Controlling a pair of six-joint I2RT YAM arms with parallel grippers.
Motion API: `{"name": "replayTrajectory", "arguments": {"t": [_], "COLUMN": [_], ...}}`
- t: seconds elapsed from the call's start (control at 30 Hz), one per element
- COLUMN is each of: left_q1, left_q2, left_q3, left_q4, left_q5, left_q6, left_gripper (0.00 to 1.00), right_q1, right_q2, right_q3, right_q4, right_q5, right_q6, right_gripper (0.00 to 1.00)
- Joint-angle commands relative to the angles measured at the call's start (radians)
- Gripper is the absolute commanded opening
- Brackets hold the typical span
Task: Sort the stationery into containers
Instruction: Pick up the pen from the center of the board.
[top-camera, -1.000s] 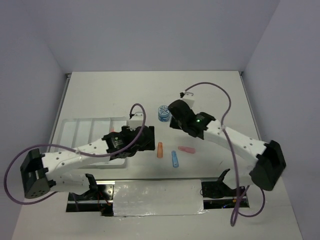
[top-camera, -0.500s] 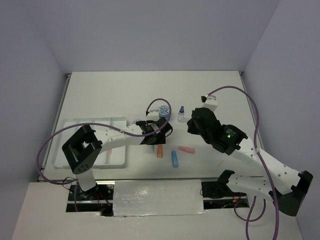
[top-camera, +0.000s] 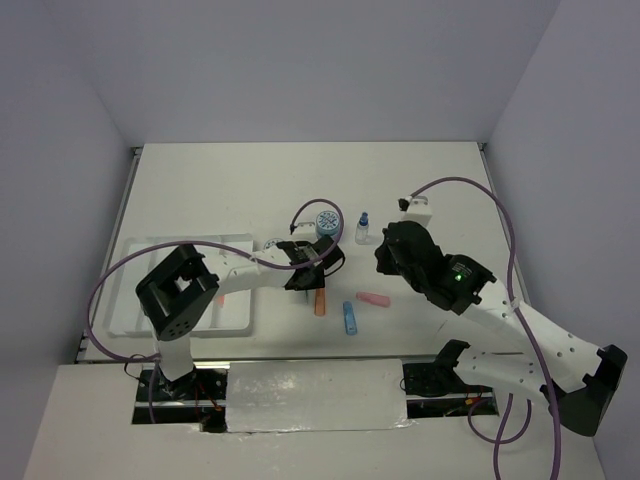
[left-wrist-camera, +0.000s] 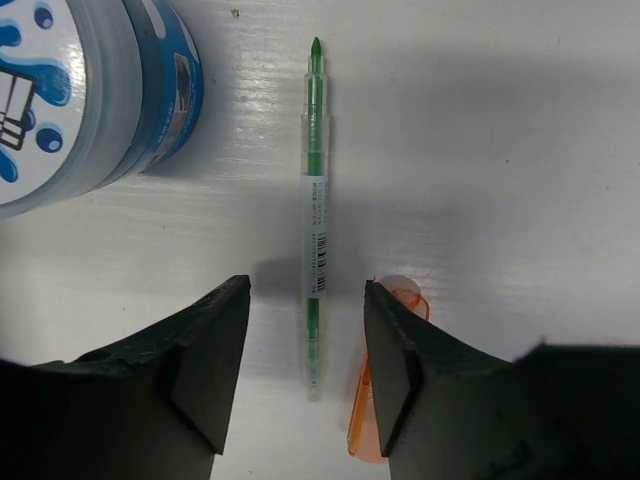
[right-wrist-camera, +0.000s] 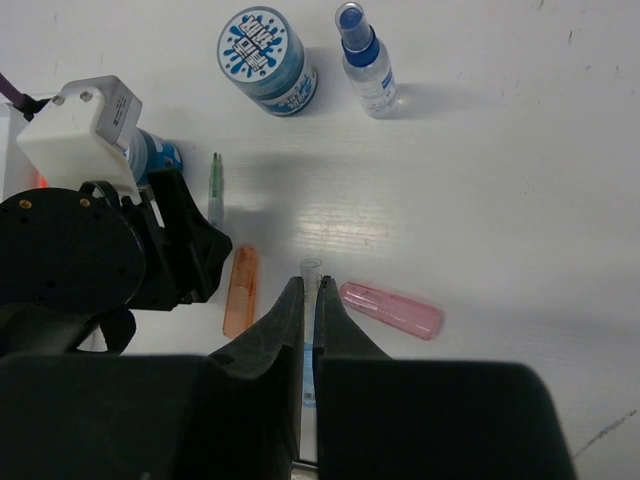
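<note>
Stationery lies loose on the table (top-camera: 240, 180), to the right of the white tray (top-camera: 150, 268). Left gripper (left-wrist-camera: 305, 300): fingers apart, straddling the lower half of the green pen (left-wrist-camera: 316, 190) with a gap on each side; the pen lies flat. One patterned pot (left-wrist-camera: 80, 90) stands just left of the pen. The orange marker (left-wrist-camera: 385, 410) lies just right of it, partly hidden by a finger. Right gripper (right-wrist-camera: 308, 300): fingers brought together to a thin slit, clamping a thin clear pen-like thing, above the blue marker (top-camera: 350, 318). The pink eraser (right-wrist-camera: 392, 310) lies just right of those fingers. A second pot (right-wrist-camera: 265, 47) and the blue-capped bottle (right-wrist-camera: 365, 62) stand upright near each other, not touching, farther out on the table.
</note>
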Motion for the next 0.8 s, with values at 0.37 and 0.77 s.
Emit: {"name": "replayTrajectory", "arguments": {"t": [0.37,0.77], "left_q1": [0.024,-0.04], "left_q2": [0.047,-0.261], "left_q3": [-0.075,-0.102], "left_q4": [0.075,0.09], "left_q5": [0.047,-0.004], "left_q6": [-0.018,0.087], "left_gripper": [0.31,0.0], "right_q1": [0.0,0.0], "right_q2": [-0.034,-0.073], "right_q3": [-0.019,-0.063], "right_q4": [0.069,0.202], "right_q5": [-0.03,-0.117], "right_q6": [-0.029,-0.008], "right_gripper": [0.0,0.0]}}
